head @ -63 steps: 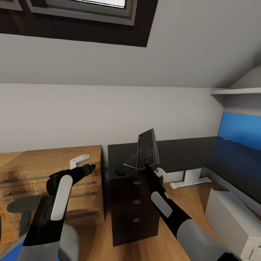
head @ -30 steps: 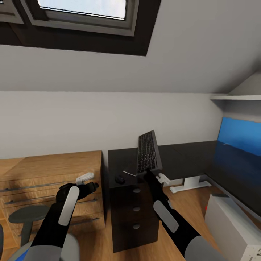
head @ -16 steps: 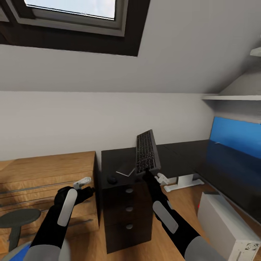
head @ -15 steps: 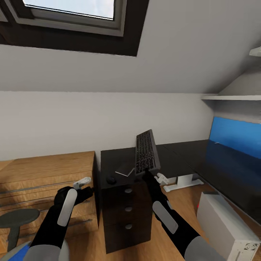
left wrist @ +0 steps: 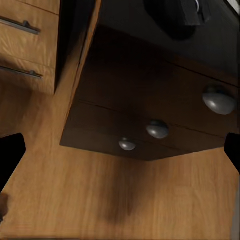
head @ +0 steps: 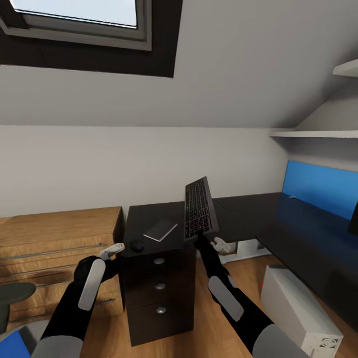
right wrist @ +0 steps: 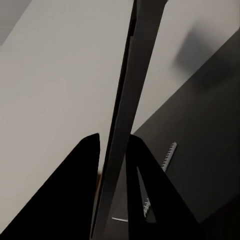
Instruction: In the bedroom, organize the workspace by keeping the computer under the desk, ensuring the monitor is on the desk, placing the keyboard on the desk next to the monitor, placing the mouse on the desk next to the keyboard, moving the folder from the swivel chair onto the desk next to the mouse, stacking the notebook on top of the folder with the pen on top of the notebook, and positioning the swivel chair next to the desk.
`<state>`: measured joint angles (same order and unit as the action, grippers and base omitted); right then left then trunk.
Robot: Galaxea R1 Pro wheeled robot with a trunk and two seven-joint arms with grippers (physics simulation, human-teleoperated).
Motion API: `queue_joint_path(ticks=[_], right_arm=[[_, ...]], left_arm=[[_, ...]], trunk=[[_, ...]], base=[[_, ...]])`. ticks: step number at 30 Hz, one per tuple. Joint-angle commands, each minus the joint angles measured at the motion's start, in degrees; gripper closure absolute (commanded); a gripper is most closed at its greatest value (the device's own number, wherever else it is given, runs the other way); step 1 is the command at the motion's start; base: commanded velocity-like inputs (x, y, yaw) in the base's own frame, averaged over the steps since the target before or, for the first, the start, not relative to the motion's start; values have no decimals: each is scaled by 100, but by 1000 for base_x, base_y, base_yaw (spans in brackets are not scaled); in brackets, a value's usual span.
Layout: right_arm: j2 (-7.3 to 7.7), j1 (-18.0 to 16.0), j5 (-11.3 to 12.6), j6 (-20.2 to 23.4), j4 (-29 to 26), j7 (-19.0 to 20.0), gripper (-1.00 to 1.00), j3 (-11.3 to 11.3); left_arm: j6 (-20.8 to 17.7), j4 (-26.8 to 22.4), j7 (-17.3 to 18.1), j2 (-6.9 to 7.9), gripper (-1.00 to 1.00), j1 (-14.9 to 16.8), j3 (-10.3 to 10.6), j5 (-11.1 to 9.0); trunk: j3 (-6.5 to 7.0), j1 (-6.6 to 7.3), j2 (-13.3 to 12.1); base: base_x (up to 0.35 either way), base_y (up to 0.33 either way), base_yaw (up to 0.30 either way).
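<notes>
My right gripper (head: 200, 237) is shut on the near end of the black keyboard (head: 200, 209) and holds it upright above the desk's (head: 238, 211) corner. The right wrist view has the keyboard (right wrist: 127, 100) edge-on between the two fingers (right wrist: 85, 190). On the desk lie the grey notebook (head: 160, 229) and the black mouse (head: 137, 245). My left gripper (head: 118, 248) is open beside the desk's drawers (left wrist: 150, 115), below the mouse (left wrist: 175, 20). The white computer (head: 298, 308) stands on the floor by the desk's long wing. A blue folder corner (head: 12, 344) and the swivel chair's armrest (head: 12, 293) show at lower left.
A light wooden chest (head: 54, 233) with bar handles stands left of the desk. A blue panel (head: 318, 185) leans along the wall behind the desk's right wing, under a white shelf (head: 313, 133). A roof window (head: 74, 15) is overhead. Wooden floor (head: 243, 278) lies between drawers and computer.
The whole view has swung right, so the desk and chest sit further left in the picture. The keyboard stays upright in my right gripper. My left gripper has sunk lower.
</notes>
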<state>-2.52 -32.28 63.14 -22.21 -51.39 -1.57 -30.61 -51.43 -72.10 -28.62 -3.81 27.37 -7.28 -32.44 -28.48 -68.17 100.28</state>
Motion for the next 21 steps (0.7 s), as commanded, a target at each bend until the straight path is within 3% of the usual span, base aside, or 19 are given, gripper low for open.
queue_joint_path(ticks=[1, 6, 13, 21], right_arm=[[7, -6, 49, -38, -3, 5, 100, -24], [15, -6, 49, -29, -15, 1, 100, -24], [20, -6, -134, -30, -32, -22, 100, -24], [-16, -6, -162, -55, -24, -21, 100, -25]], left_arm=[[-16, -6, -53, -6, -100, 6, -10, -61], [-12, 60, -56, -6, -100, 6, -18, -61], [0, 91, -56, -6, -100, 6, -19, -61], [59, 91, -56, -6, -100, 6, -12, -56]], trunk=[[-7, 0, 4], [-11, 0, 4], [-11, 0, 4], [-11, 0, 4]], base=[[0, -313, 202], [-22, -169, 158], [-1, -2, 4], [0, -7, 0]])
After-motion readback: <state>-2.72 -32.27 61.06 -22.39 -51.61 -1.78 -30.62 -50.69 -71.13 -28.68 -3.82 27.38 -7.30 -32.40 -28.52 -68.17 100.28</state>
